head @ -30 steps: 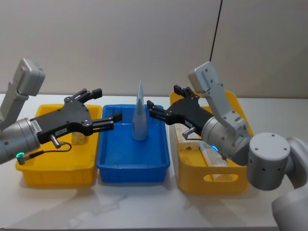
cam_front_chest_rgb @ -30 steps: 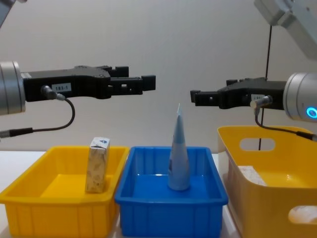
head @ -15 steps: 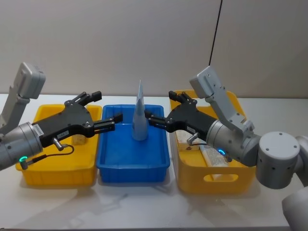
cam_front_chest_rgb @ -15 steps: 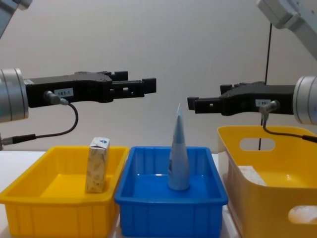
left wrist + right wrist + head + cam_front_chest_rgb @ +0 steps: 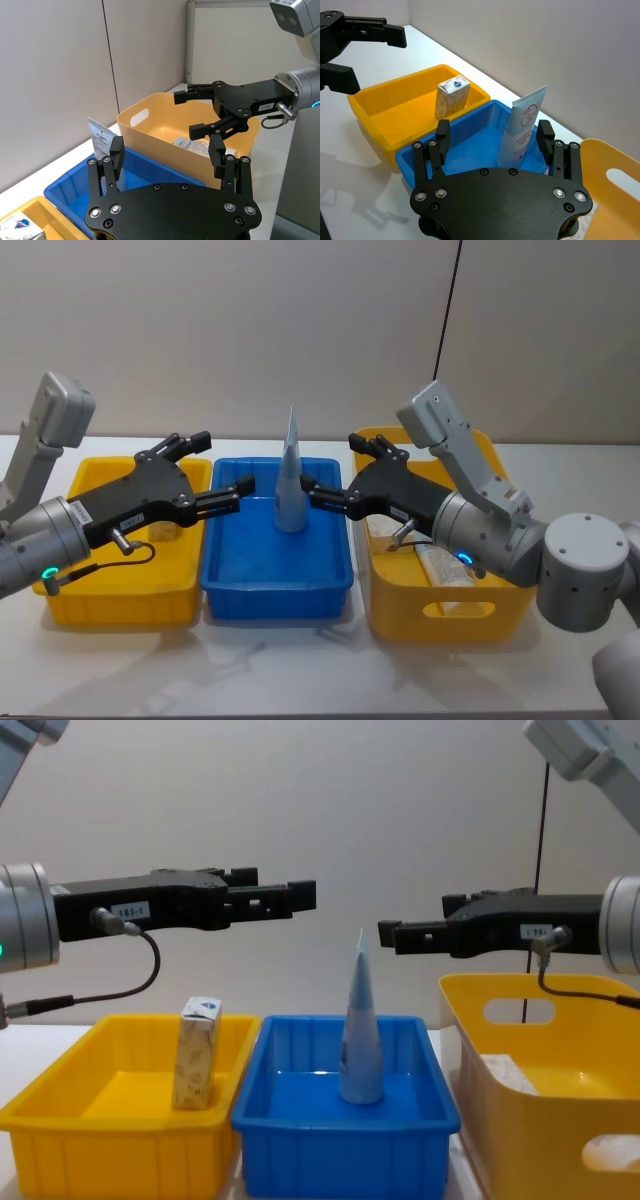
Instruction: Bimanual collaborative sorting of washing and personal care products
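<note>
Left gripper (image 5: 233,492) and right gripper (image 5: 318,488), both spread apart, flank the upright tube (image 5: 289,480) at frame centre.

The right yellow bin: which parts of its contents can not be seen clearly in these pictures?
- Chest view: the right yellow bin's front wall hides most of the marbled box; a corner shows.
- Head view: the right gripper and its arm cover much of the box.
- Left wrist view: the print on the box is too small to read.
</note>
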